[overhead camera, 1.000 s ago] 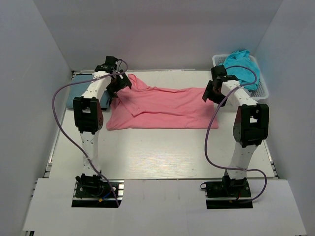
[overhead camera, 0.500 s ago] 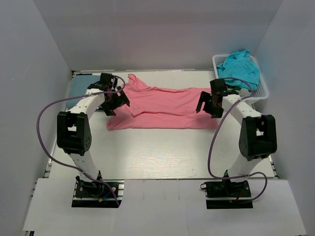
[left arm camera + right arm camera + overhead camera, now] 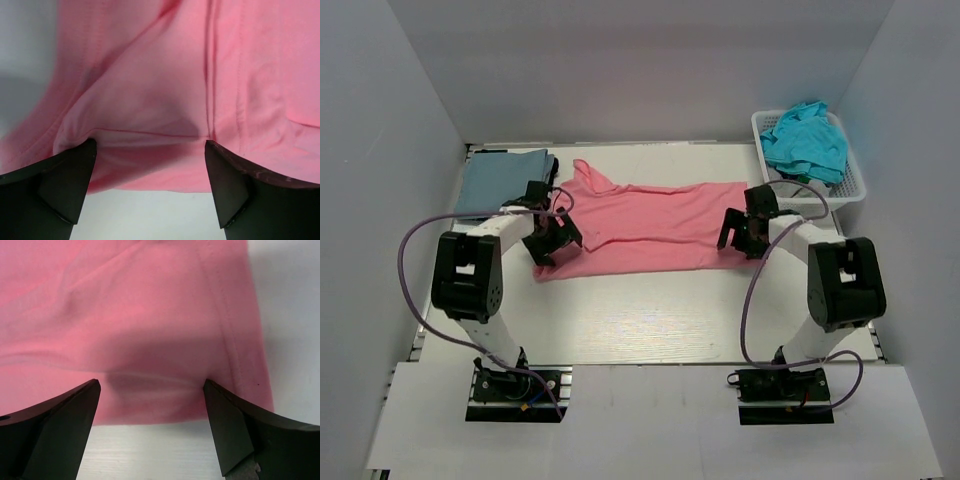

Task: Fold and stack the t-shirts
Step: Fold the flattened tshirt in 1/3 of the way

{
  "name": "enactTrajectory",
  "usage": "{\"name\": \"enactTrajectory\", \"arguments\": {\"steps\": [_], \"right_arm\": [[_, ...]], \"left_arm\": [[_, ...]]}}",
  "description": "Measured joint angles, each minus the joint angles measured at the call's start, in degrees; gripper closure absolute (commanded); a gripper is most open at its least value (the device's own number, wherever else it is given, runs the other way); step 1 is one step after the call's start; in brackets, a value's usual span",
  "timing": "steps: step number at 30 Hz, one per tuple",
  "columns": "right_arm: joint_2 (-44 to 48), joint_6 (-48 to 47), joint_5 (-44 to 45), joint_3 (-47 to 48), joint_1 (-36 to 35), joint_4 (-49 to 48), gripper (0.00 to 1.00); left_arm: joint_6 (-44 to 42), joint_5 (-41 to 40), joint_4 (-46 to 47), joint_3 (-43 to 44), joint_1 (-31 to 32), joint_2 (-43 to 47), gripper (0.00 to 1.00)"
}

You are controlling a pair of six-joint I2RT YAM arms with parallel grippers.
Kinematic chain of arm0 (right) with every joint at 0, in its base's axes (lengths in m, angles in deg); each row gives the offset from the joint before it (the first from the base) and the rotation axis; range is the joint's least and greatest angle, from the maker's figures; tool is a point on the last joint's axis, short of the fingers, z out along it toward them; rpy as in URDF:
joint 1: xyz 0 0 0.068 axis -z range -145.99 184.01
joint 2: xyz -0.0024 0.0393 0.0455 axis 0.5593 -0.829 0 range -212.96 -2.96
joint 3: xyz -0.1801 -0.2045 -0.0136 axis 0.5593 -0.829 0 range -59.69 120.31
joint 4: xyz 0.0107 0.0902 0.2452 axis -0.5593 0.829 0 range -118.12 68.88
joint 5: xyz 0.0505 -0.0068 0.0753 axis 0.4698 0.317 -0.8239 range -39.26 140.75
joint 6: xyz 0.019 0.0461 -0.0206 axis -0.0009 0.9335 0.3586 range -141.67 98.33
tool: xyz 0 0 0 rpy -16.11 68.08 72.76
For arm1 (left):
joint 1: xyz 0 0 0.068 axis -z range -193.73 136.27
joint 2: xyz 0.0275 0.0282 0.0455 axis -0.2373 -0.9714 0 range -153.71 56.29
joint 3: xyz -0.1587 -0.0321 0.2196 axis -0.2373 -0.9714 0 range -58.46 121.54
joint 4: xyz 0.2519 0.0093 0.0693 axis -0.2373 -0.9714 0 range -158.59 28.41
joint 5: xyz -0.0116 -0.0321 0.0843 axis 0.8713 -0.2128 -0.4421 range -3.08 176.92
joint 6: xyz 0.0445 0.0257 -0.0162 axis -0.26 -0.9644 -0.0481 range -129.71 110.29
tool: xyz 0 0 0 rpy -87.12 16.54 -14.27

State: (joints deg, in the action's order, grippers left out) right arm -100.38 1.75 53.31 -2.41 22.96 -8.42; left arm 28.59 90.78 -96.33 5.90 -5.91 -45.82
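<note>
Salmon-pink t-shirt (image 3: 650, 225) lay spread flat across the surface (image 3: 650, 310), just toward 12 o'clock of centre, long axis running 9 to 3. Folded grey-blue t-shirt (image 3: 505, 180) sat at 10 o'clock, teal t-shirt (image 3: 805, 140) heaped in the lattice basket (image 3: 855, 185) at 2 o'clock

Left end effector (image 3: 552, 240) was low at the pink shirt's 8 o'clock corner, right end effector (image 3: 740, 232) at its 4 o'clock corner. Both were released, jaws spread wide, grasping nothing. Wrist views showed the near hem lying between each pair of fingers, cloth not pinched

Looked like both arms pressing on the pink shirt and dragging it toward the near edge of the table. Risks as I read them:
- left corner was doubled and rumpled, so a clench there could catch one layer only and the fold would drag crooked
- right jaws sat close to the side seam; a shallow bite could slip off the hem on lift
- if the two arms rose unevenly, the shirt would skew toward one side
- collar and sleeve at 11 o'clock were already bunched, which could get trapped inside the fold
- fingers going too low could scrape the surface and push cloth away instead of gripping it
</note>
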Motion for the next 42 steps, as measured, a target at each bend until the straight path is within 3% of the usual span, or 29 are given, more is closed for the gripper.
{"name": "enactTrajectory", "arguments": {"steps": [6,10,16,19,24,26,29,42], "right_arm": [[14.29,1.03,0.46,-14.97,-0.17,-1.88,0.1],[28.26,1.11,0.07,-24.28,-1.53,3.28,0.1],[38.14,-1.99,-2.32,-20.0,-6.95,12.0,0.1],[34.93,-5.07,-4.87,-11.8,-14.25,10.34,0.1],[23.3,-11.19,-6.47,-0.72,-32.79,3.48,0.1],[18.01,-14.56,-6.97,2.05,-39.6,-0.46,0.13],[10.78,-18.97,-7.3,4.59,-46.88,-5.95,0.27],[-9.66,-29.2,-5.86,14.73,-53.55,-19.71,0.27]], "left_arm": [[4.35,-2.27,-5.16,-12.61,0.15,11.23,0.0],[5.9,-3.56,-13.53,-20.35,0.17,21.29,0.0],[7.02,-4.5,-19.61,-19.28,0.17,35.69,0.0],[9.75,-4.5,-19.61,-16.74,0.04,37.86,0.0],[16.98,-4.74,-19.43,-16.44,-0.61,38.25,0.0],[20.17,-5.07,-18.93,-16.87,-0.61,39.01,0.0],[24.44,-4.96,-17.73,-17.9,-0.61,40.5,0.0],[38.97,-5.88,-12.39,-28.55,-0.61,39.85,0.0]]}}
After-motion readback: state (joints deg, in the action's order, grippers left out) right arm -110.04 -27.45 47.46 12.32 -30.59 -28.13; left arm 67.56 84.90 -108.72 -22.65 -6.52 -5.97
